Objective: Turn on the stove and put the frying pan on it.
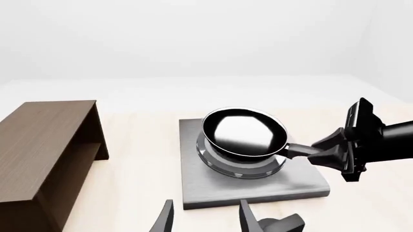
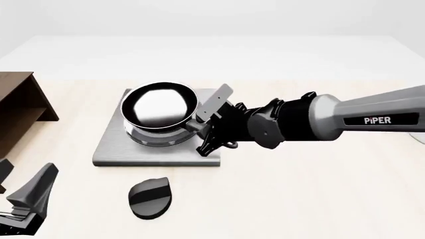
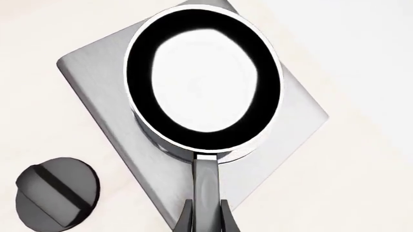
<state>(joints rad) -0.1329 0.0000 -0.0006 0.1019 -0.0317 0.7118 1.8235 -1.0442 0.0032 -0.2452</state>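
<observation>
The frying pan [image 2: 160,110] sits on the stove's [image 2: 113,149] burner rings, its handle pinched by the right gripper [image 2: 204,133]. The left gripper [image 1: 203,217], fingers spread, hangs apart near the knob [image 2: 150,198].

Only readable text: "PiPER", white letters on the grey forearm link of the right arm [image 2: 371,119], front view, at about 3 o'clock from the frying pan [image 2: 159,106]. No legible markings on the pan, the stove [image 2: 113,149] or the knob [image 2: 150,197]. Wrist views show no text.
</observation>
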